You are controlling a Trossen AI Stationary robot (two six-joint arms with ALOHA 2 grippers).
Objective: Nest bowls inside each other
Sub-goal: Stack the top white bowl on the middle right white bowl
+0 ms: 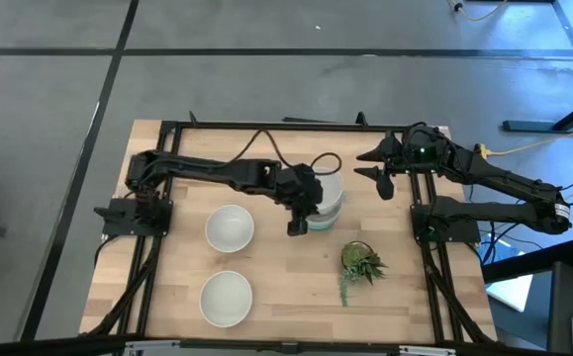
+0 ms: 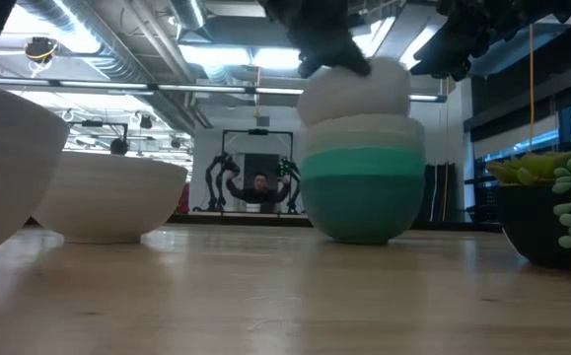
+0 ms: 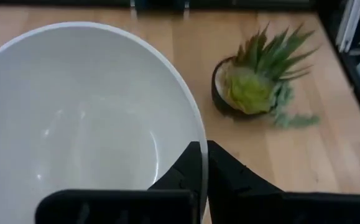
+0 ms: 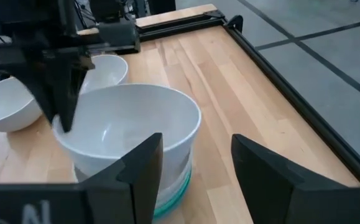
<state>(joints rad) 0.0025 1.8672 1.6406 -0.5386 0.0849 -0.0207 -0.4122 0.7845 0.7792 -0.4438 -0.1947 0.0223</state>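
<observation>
Left gripper [image 1: 299, 220] clamped on the rim of the white top bowl [image 4: 127, 134] of a nested stack [image 2: 362, 158].

The stack stands mid-table: white bowl uppermost and empty, pale mint and bright teal bowls beneath. Two further white bowls [image 1: 230, 227] [image 1: 227, 297] sit apart on the left side, both empty. The right gripper [image 1: 383, 170] hovers beside the stack, fingers partly open, holding nothing. A small pot with the spiky plant [image 1: 360, 262] stands near the stack. No legible writing noted.

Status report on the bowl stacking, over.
Left gripper shut on top white bowl of the stack. Right gripper open, clear of it. Two white bowls loose. Plant alongside.
</observation>
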